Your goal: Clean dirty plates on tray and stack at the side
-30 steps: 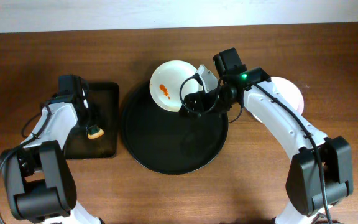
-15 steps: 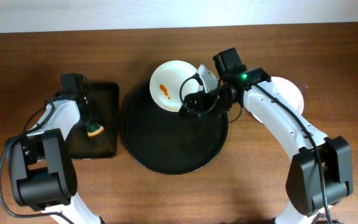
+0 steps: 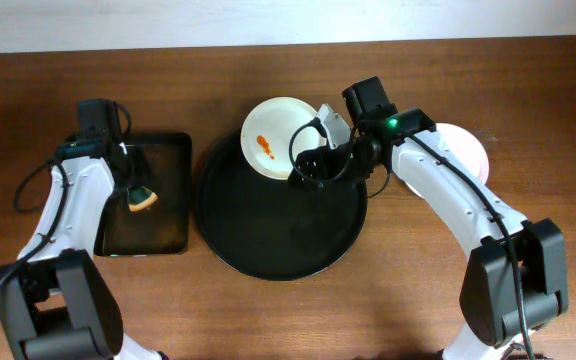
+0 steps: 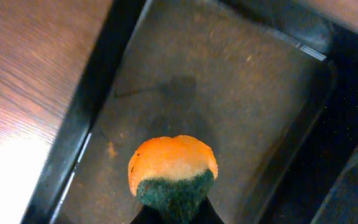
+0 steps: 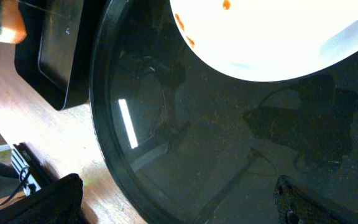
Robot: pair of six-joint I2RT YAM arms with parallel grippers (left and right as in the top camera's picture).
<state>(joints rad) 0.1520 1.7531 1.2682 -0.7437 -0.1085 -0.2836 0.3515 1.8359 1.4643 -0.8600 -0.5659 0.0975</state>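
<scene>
The plate [image 3: 276,138] in the upper middle of the overhead view is white, with an orange smear and small flecks. The round tray [image 3: 280,240] is glossy black. At left, the rectangular tray [image 3: 168,225] is also black, and the sponge [image 3: 144,199] is orange with a dark green face. The table [image 3: 268,320] is reddish-brown wood grain. At right, a second plate [image 3: 471,150] shows plain white.

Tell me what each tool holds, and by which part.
Left tool: the sponge, pinched by its green scouring end. Right tool: open, nothing held.
</scene>
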